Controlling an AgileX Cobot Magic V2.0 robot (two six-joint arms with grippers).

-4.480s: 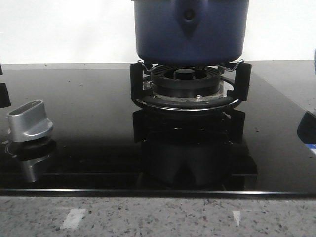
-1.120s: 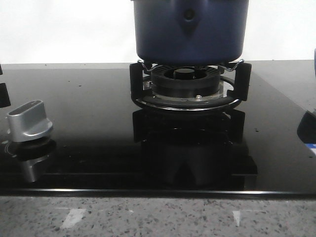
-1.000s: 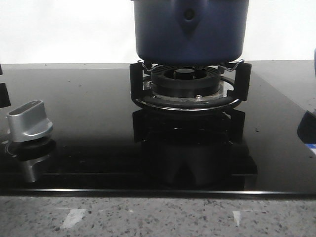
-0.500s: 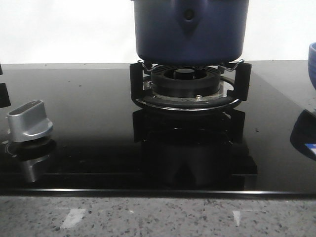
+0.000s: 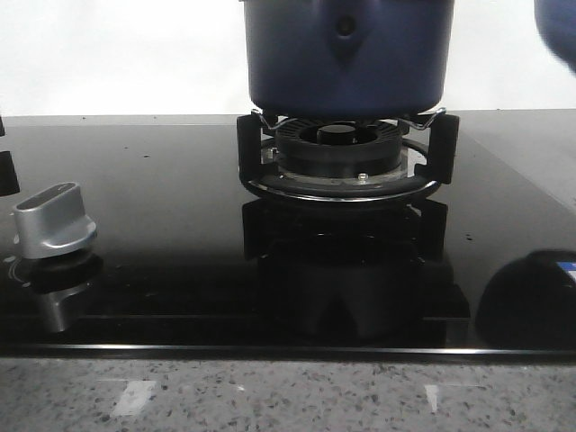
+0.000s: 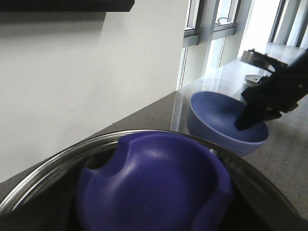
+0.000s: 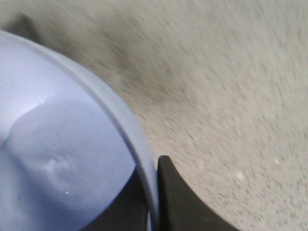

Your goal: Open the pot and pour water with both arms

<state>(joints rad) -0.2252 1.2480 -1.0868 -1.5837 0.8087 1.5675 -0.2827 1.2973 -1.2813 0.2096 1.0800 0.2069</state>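
The dark navy pot (image 5: pixel 346 54) stands on the gas burner (image 5: pixel 340 157), its top cut off in the front view. In the left wrist view its glass lid's steel rim (image 6: pixel 57 159) and blue lid knob (image 6: pixel 154 187) fill the near field; my left gripper's fingers do not show. My right gripper (image 7: pixel 155 168) is shut on the rim of a light blue bowl (image 7: pixel 57 120), one finger inside and one outside. What looks like water (image 7: pixel 53 166) glints inside it. The bowl (image 5: pixel 558 31) hangs at the upper right, beside the pot (image 6: pixel 216 113).
A silver stove knob (image 5: pixel 54 220) sits at the left of the glossy black cooktop (image 5: pixel 162 198). A speckled stone counter (image 5: pixel 288 396) runs along the front and to the right. A small metal tin (image 6: pixel 252 79) stands behind the bowl, near a window.
The blue bowl has risen from the right edge to the upper right corner of the front view, and its dark reflection on the cooktop has spread inward. The pot has not moved.
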